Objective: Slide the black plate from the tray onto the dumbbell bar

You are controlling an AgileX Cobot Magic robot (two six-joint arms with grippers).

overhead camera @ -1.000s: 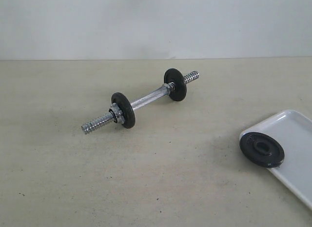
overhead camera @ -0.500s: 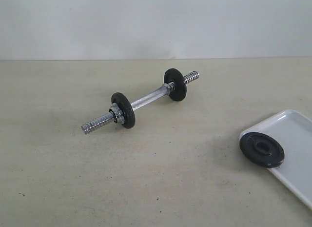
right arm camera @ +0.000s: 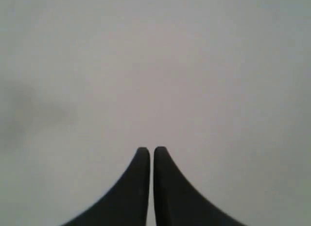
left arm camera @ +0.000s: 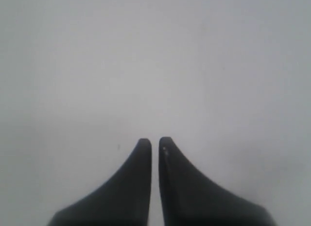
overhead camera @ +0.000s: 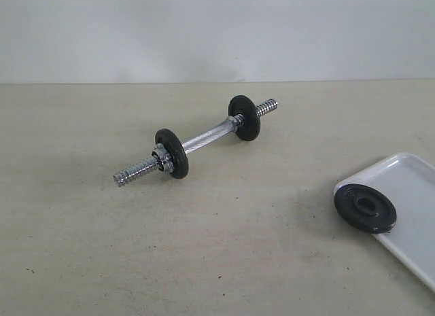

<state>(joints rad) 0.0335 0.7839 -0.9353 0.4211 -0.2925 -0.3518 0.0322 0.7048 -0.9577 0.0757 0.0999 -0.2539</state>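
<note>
1. Exterior view, your first check: the dumbbell bar (overhead camera: 204, 138) lies on the table (overhead camera: 224, 248), running diagonally, with both threaded ends bare.
2. Two small black discs (overhead camera: 171, 153) sit on the bar, one toward each end, each with a chrome nut against it. The cross-hatched shaft shows between them.
3. The black plate (overhead camera: 348, 207) lies flat on the tray (overhead camera: 411, 187), at the tray corner nearest the bar. Its near edge appears to reach over the rim there. Plate and bar are well apart.
4. The tray is cut off by the right edge of the exterior view, so you see only part of it.
5. Against the earlier exterior frames you will find no difference: bar, discs, plate and tray keep the same places.
6. Neither arm shows in the exterior view.
7. Left wrist view: the left fingers (left arm camera: 141, 158) are pressed nearly together, with a narrow slit between the tips and nothing pinched. Behind them is only a blurred pale surface.
8. Right wrist view: the right fingers (right arm camera: 140, 163) are pressed together, with a hairline gap between them and nothing in it. The background is again plain and pale.
</note>
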